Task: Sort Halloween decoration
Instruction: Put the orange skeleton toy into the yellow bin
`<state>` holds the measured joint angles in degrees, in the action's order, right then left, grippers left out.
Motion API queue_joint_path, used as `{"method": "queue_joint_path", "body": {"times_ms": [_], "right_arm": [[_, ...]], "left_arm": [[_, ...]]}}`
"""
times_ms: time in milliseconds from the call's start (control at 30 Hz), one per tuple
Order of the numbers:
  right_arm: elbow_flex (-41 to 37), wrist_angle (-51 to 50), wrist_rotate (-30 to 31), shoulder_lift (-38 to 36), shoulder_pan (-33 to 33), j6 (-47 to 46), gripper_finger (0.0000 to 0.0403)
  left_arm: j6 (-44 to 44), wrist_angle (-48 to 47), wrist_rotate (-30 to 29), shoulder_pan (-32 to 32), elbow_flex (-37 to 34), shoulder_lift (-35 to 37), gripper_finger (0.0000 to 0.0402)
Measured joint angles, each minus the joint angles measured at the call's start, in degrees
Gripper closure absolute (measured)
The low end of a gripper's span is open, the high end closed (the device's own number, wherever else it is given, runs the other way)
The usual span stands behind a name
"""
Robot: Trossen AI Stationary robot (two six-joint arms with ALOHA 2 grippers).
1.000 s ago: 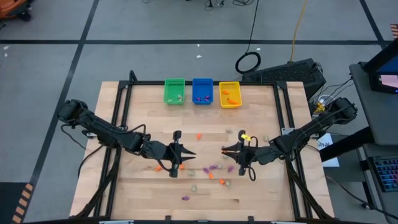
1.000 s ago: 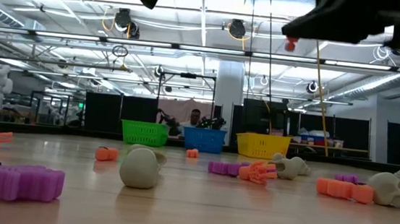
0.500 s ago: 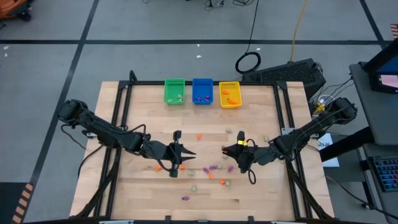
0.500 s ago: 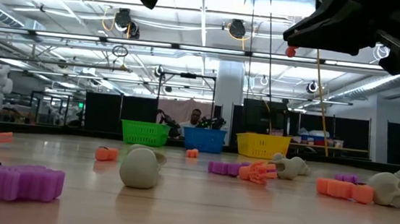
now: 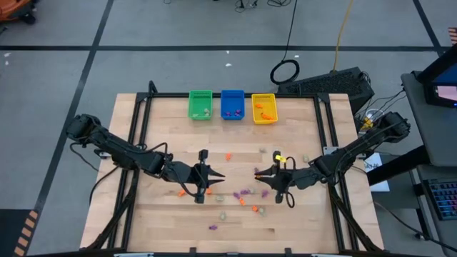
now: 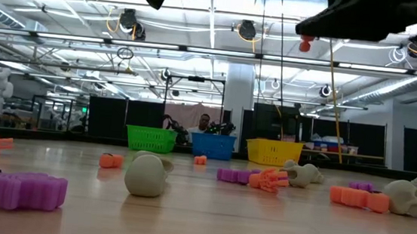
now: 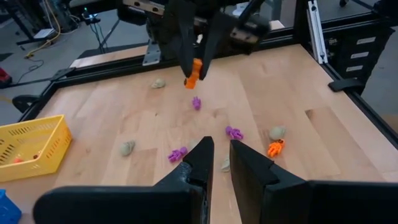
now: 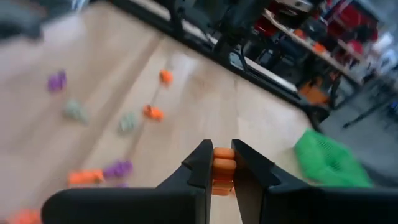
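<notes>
Right gripper (image 8: 222, 163) pinching orange trinket (image 8: 222, 169) above table (image 5: 300, 221) — trinket half hidden by fingers; left gripper (image 7: 216, 148) narrowly parted, empty, hovering.

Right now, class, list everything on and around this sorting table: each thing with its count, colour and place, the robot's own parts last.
Table: one, pale wood, dark frame.
Green bin: one, far edge, leftmost of three.
Blue bin: one, far edge, middle.
Yellow bin: one, far edge, rightmost.
Trinkets: many, orange, purple and pale beige, scattered over the table's near middle; exact count cannot be told.
Orange trinket: one, held off the table in the right gripper.
Person: one, far behind the bins in the low view.
Left gripper: one, dark, above the table left of centre, holding nothing.
Right gripper: one, dark, right of centre, shut on the orange trinket.
</notes>
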<state>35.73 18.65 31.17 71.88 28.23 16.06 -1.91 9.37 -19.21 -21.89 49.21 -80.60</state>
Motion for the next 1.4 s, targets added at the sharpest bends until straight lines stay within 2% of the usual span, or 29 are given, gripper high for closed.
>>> {"method": "queue_joint_path", "body": {"times_ms": [100,200,267,567,800,933,1133,1267,1400], "right_arm": [[0.0,2.2,0.0,0.0,0.0,-9.4,0.0369],[0.0,4.6,0.1,0.0,0.0,-24.3,0.0369],[0.0,6.2,0.1,0.0,-0.2,-30.8,0.0369],[0.0,15.9,0.2,0.0,-0.9,-41.0,0.0369],[0.0,19.7,0.2,0.0,-0.9,-41.8,0.0369],[0.0,19.5,1.2,0.0,-0.9,-33.8,0.0369],[0.0,19.3,12.3,0.0,-1.1,-23.8,0.0369],[0.7,19.2,17.4,0.0,-3.8,-17.7,0.0369],[1.4,18.1,18.6,0.0,-9.1,-15.3,0.0369]], "left_arm": [[0.0,0.0,-0.2,0.0,0.0,0.0,0.0350],[0.0,0.0,-0.2,0.0,0.0,0.0,0.0350],[0.0,0.0,-0.2,0.0,0.0,0.0,0.0350],[0.1,0.0,-0.3,0.0,0.0,0.0,0.0350],[0.1,-0.9,-0.3,0.0,0.0,0.0,0.0350],[0.1,-0.8,-0.3,0.0,0.0,0.0,0.0350],[0.1,-0.8,-0.4,0.0,0.0,0.0,0.0350],[0.1,-0.9,-0.6,0.0,0.0,0.0,0.0350],[0.1,-0.9,-0.6,0.0,0.0,0.0,0.0350]]}}
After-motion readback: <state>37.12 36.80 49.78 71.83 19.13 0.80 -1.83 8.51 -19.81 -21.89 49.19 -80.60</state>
